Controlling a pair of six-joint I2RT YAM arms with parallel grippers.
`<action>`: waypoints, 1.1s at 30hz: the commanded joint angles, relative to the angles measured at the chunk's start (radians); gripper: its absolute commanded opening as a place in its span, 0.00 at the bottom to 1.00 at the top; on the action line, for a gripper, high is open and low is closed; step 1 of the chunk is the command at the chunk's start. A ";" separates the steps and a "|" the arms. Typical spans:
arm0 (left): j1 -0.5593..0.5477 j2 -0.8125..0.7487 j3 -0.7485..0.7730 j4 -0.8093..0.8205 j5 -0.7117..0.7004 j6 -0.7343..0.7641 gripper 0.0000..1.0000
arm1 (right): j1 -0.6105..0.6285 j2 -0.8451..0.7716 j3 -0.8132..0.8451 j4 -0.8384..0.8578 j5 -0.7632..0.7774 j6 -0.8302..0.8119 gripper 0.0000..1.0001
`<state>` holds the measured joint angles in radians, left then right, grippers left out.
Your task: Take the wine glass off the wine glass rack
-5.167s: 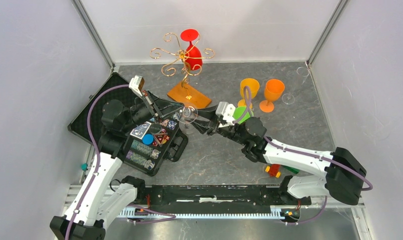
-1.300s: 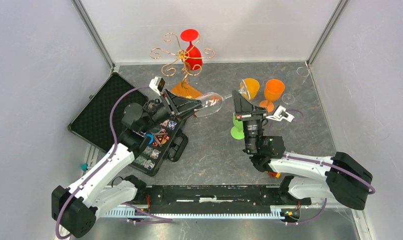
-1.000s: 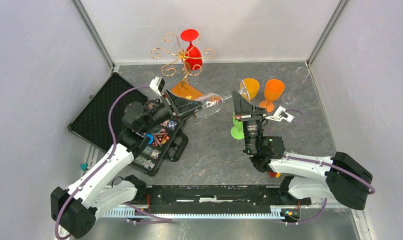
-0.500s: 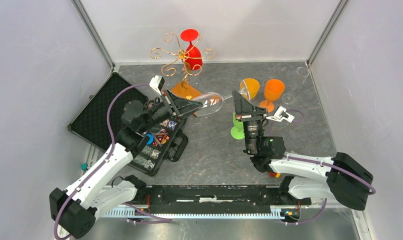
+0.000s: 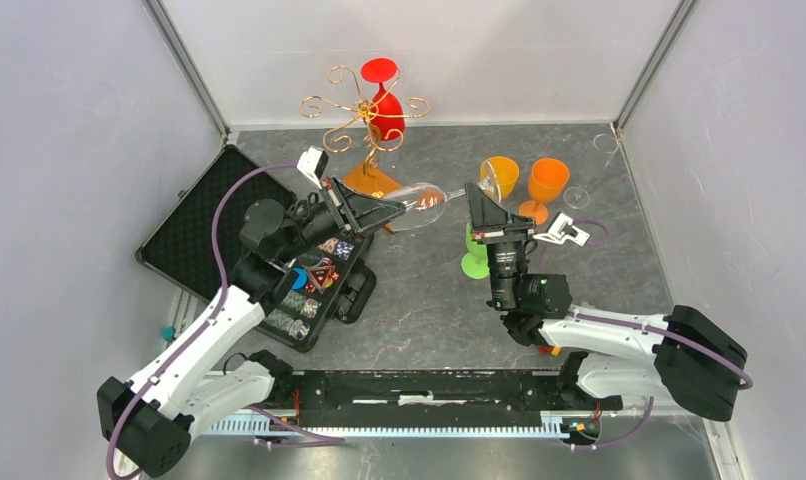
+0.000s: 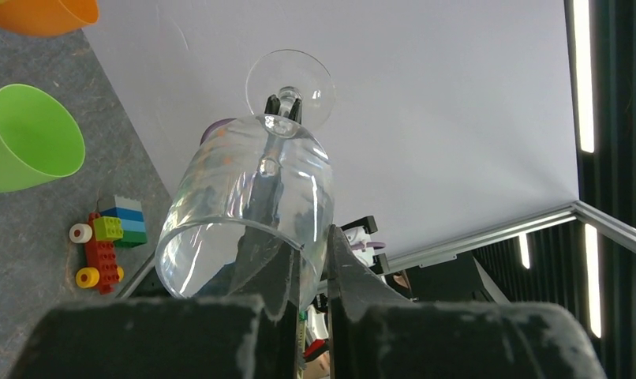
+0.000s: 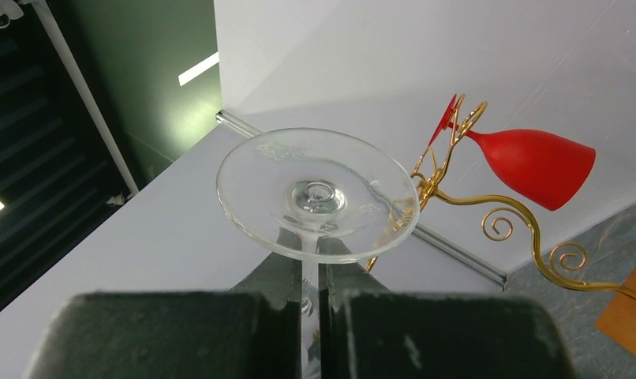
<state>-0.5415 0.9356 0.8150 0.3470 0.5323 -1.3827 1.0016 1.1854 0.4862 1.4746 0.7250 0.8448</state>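
- The clear stemmed wine glass lies on its side in mid-air at the centre of the overhead view. It is off the gold wire wine glass rack on its orange-brown wooden base at upper centre, where a red wine glass hangs upside down.
- The left gripper pinches the bowl's rim, with one finger inside and one outside. The right gripper is pressed together on the thin stem, just under the round foot.
- This looks like a handover, so only one pincer should let go, and it should spread fully before either arm moves.
- Pulling while both clamp would likely strain the stem.
- Whichever arm keeps the glass should carry it slowly, away from the green cup and the two orange goblets at right centre.
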 commanded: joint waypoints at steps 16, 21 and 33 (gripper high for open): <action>-0.006 0.001 0.055 0.064 -0.057 0.214 0.26 | 0.003 -0.049 -0.010 0.285 0.066 -0.015 0.00; -0.006 -0.008 0.024 0.171 -0.048 0.211 0.23 | 0.003 -0.086 -0.011 0.173 0.114 0.024 0.00; -0.011 0.056 0.059 0.204 -0.006 0.201 0.23 | 0.003 -0.069 0.001 0.162 0.087 0.071 0.00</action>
<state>-0.5495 0.9737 0.8257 0.4595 0.5102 -1.2091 1.0046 1.1095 0.4797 1.4723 0.8143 0.8764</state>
